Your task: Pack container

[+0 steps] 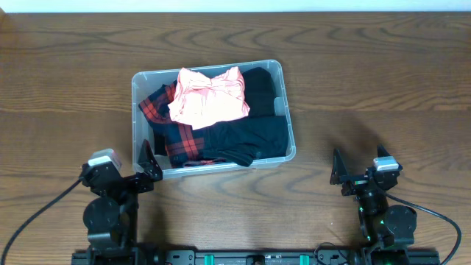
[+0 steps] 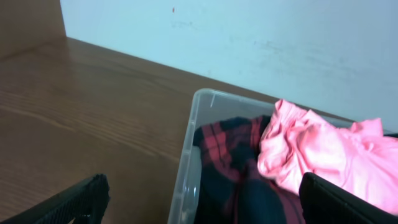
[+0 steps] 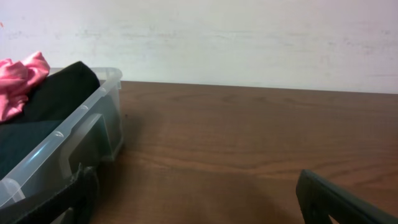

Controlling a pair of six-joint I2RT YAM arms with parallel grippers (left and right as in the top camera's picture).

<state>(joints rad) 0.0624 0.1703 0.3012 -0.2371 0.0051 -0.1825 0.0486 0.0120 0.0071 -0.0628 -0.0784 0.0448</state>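
Altogether one container (image 1: pixel 137 118) of clothes (image 1: pixel 213 110); left pincer (image 1: pixel 147 160) and right pincer (image 1: pixel 340 174) gape wide, empty

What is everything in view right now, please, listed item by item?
container: one, clear plastic, on the table, left of centre
pink garment: one, pink, crumpled on top inside the container
plaid garment: one, red and black, container's left side
black clothing: count unclear, black, container's right and front
table: one, brown wood, under everything
wall: one, white, behind the table
cables: two, black, trailing from the grippers
left gripper: one, black, jaws open, at the container's near left corner
right gripper: one, black, jaws open, over bare table right of the container
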